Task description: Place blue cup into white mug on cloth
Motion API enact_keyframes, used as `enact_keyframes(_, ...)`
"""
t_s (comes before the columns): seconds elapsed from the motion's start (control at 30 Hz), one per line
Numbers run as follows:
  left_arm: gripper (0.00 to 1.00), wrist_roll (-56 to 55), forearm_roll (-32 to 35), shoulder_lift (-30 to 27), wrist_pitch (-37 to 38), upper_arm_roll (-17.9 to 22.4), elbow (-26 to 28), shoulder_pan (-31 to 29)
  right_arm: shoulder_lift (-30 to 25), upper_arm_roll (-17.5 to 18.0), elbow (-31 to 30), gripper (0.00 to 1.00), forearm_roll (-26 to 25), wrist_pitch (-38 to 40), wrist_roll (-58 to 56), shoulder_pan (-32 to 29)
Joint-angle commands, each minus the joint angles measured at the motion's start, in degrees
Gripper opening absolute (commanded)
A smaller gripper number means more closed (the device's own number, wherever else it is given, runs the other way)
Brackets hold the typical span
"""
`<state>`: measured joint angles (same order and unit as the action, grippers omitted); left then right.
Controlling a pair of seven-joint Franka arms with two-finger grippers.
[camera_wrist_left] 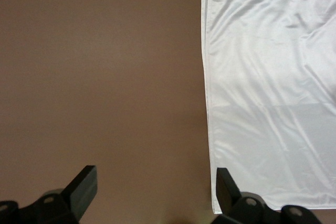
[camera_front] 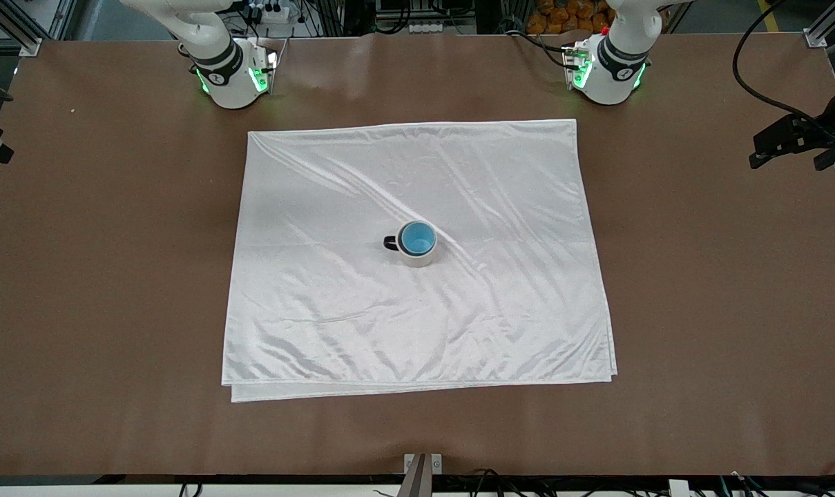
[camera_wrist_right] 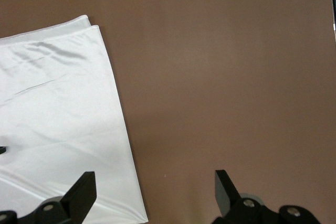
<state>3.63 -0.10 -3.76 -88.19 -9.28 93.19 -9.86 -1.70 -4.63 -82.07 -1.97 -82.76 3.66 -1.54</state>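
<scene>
The blue cup (camera_front: 417,238) sits upright inside the white mug (camera_front: 418,259), only its blue inside showing. The mug stands near the middle of the cloth (camera_front: 320,310), its black handle (camera_front: 390,242) pointing toward the right arm's end. My left gripper (camera_wrist_left: 156,187) is open and holds nothing. It hangs over bare table beside the cloth's edge (camera_wrist_left: 273,103) at the left arm's end. My right gripper (camera_wrist_right: 155,190) is open too, with nothing in it. It hangs over bare table beyond the cloth's edge (camera_wrist_right: 52,119) at the right arm's end. Both grippers are well away from the mug.
The brown table (camera_front: 700,310) lies bare all around the cloth. The two robot bases (camera_front: 227,69) (camera_front: 610,69) stand farthest from the front camera. A black cable (camera_front: 755,83) runs over the table at the left arm's end. A small bracket (camera_front: 423,468) sits at the near edge.
</scene>
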Motion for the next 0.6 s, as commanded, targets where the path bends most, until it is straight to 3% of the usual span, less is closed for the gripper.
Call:
enact_keyframes(0.0,1.00,1.6,1.1,-1.4,-0.9,-0.1,1.5,-0.4,0.0,-0.1,0.9,1.00,0.2,0.5,-0.8,0.1)
enact_keyframes(0.57,1.00,1.6,1.8,-1.2,-2.1,-0.1,1.6,-0.4,0.0,-0.1,0.8,1.00,0.1,0.4,-0.8,0.1)
